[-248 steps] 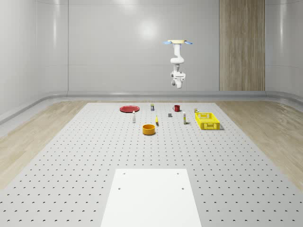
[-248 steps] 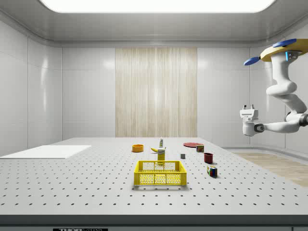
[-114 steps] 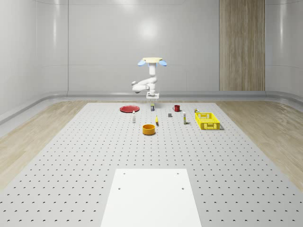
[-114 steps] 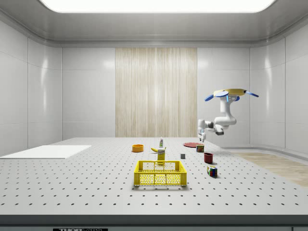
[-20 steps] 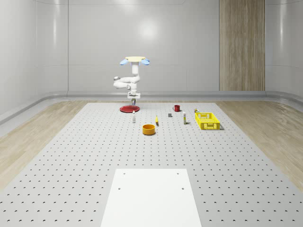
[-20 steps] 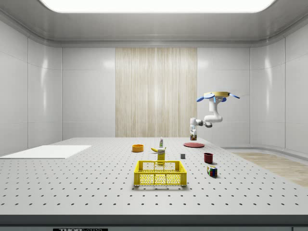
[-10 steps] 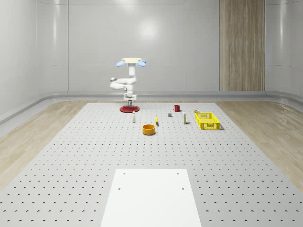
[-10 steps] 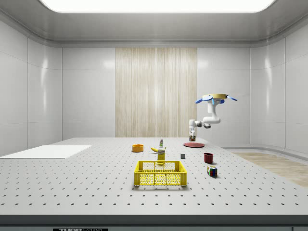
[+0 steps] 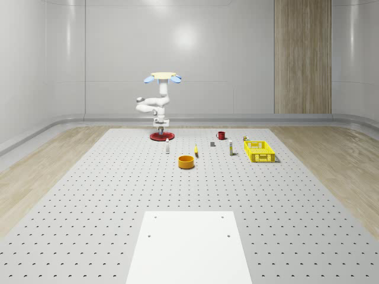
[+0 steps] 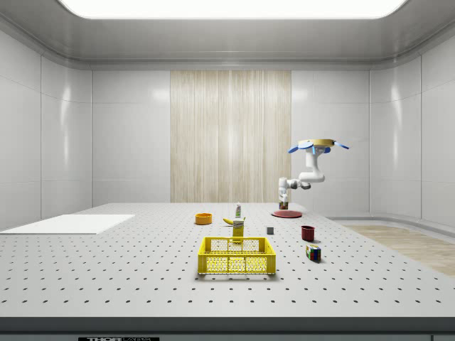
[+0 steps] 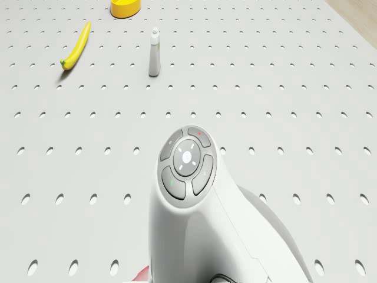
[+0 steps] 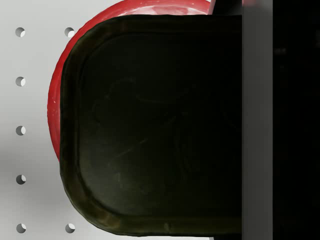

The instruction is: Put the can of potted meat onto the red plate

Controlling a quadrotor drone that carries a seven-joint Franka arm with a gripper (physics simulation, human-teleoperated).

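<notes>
Drone (image 9: 163, 76) hovers above plate (image 9: 153, 136), claw (image 10: 284, 202) clamped on can (image 12: 150, 125) held just over plate; can looks rigid, smooth metal, likely slippery, so grip the flat sides.

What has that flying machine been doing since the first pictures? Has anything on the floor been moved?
The drone came down from high at the scene's far side, picked the can of potted meat off the floor, and carried it toward the whole-scene view's left. It now hovers over the red plate with the gripper holding the can just above it. The bowl, banana and yellow crate stayed put.
</notes>
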